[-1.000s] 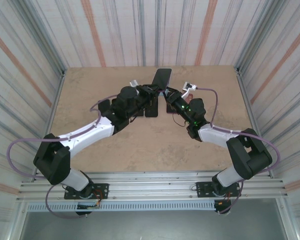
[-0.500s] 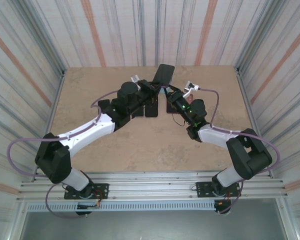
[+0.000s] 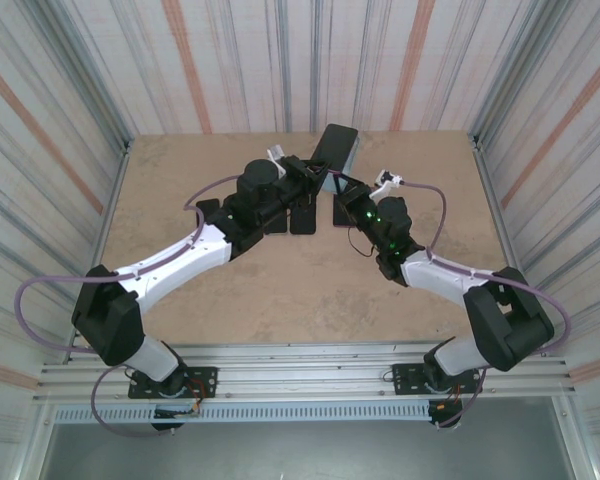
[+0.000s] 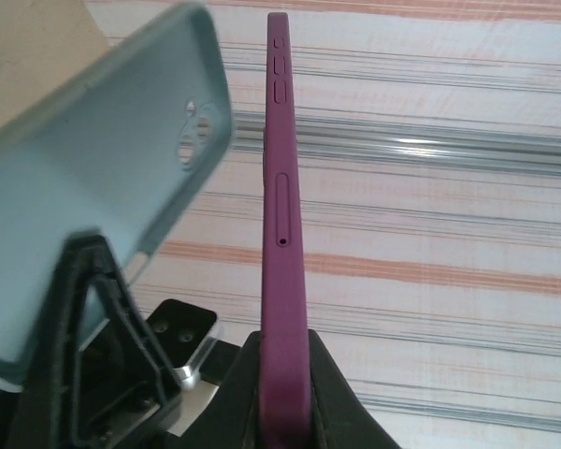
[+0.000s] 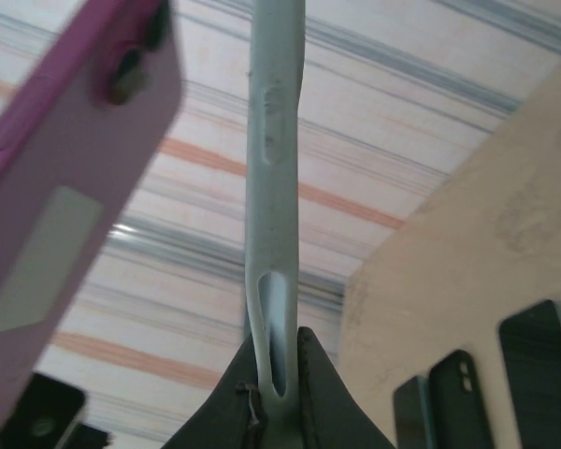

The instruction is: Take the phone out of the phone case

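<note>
A purple phone [image 4: 282, 234] stands edge-on in the left wrist view, and my left gripper [image 4: 285, 344] is shut on its lower end. Beside it and apart from it is the pale teal phone case [image 4: 93, 178], empty, with its camera hole showing. My right gripper [image 5: 279, 346] is shut on the lower edge of the phone case [image 5: 273, 150]. The phone [image 5: 65, 187] shows at the left of that view. From above, both grippers meet at the far middle of the table, where the phone [image 3: 334, 146] is raised with its dark face up.
Several dark phones [image 3: 302, 218] lie flat on the tan table [image 3: 180, 180] under the two arms, and some of them [image 5: 538, 360] show at the right wrist view's lower right. Striped walls [image 3: 60, 90] close in the table on three sides.
My left gripper has closed onto the phone. The phone has moved up a little and is still beside the case. The right gripper keeps its hold on the case.
</note>
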Robot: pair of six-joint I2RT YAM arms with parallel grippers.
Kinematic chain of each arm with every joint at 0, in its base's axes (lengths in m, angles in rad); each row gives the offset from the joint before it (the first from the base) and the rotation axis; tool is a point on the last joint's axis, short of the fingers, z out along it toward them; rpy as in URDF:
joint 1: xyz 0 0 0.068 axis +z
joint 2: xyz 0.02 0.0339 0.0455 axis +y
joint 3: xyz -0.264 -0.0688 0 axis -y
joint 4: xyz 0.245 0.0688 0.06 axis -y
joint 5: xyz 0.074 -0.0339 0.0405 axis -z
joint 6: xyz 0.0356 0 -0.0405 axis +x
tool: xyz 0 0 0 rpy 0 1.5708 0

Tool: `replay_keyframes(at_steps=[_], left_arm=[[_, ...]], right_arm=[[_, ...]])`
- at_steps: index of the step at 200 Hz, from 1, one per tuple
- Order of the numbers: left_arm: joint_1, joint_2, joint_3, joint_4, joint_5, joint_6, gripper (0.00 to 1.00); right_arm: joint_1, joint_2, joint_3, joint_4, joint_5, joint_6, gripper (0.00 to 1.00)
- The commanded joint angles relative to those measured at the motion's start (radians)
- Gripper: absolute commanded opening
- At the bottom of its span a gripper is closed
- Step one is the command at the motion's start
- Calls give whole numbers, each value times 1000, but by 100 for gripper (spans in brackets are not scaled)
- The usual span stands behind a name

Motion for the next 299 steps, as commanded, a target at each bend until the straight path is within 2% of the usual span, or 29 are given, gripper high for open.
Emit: replay_keyframes(at_steps=[1, 33, 51, 76, 104, 140, 167, 222, 299], left_arm=[[-3, -31, 12, 74, -35, 36, 0], [-3, -38, -5, 62, -48, 44, 2], [-10, -19, -12, 63, -56, 43, 2], [-44, 19, -3, 29, -131, 69, 3], [-79, 104, 36, 49, -175, 68, 3], [-124, 230, 126, 51, -198, 48, 2], [-157, 323, 191, 57, -225, 33, 2], [-207, 501, 306, 69, -272, -33, 3], [-253, 732, 521, 37, -318, -105, 4]], right_arm=[[-30, -54, -3, -189, 30, -18, 5], [-121, -129, 0, -329, -58, -142, 5], [-203, -170, 36, -463, -159, -239, 5], [-310, -200, 107, -653, -303, -394, 5], [-402, -228, 183, -851, -353, -568, 5], [-502, -248, 246, -1019, -355, -700, 5], [-547, -245, 280, -1105, -294, -772, 6], [-639, -254, 300, -1139, -192, -856, 6], [-707, -237, 298, -1146, -167, -921, 7]])
